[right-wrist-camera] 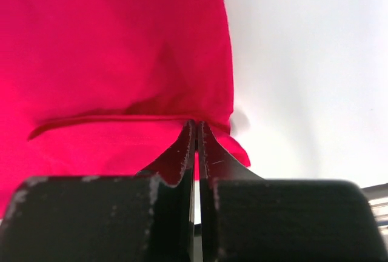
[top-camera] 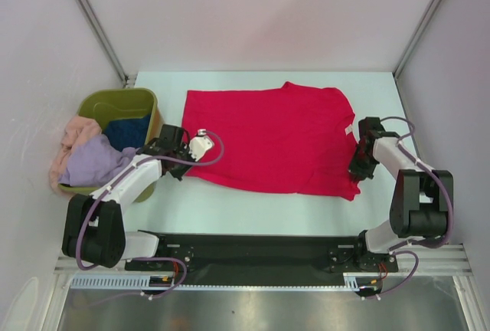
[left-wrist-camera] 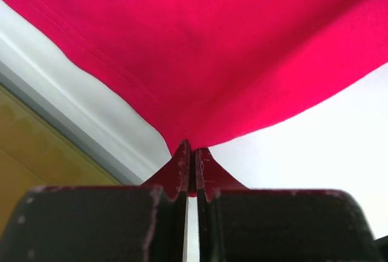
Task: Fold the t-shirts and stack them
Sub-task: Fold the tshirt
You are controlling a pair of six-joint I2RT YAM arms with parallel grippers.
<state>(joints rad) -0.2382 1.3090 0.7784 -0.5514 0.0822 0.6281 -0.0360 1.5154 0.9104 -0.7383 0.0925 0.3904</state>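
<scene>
A bright red t-shirt lies spread on the white table. My left gripper is shut on the shirt's near-left corner; in the left wrist view the cloth runs into the closed jaws of the gripper. My right gripper is shut on the shirt's near-right corner; in the right wrist view the red cloth is pinched where the gripper closes. Lavender, peach-pink and dark blue t-shirts lie bunched in the tub.
An olive-green plastic tub stands at the left of the table, close to my left arm; its wall shows in the left wrist view. Pale walls enclose the table at the back and sides.
</scene>
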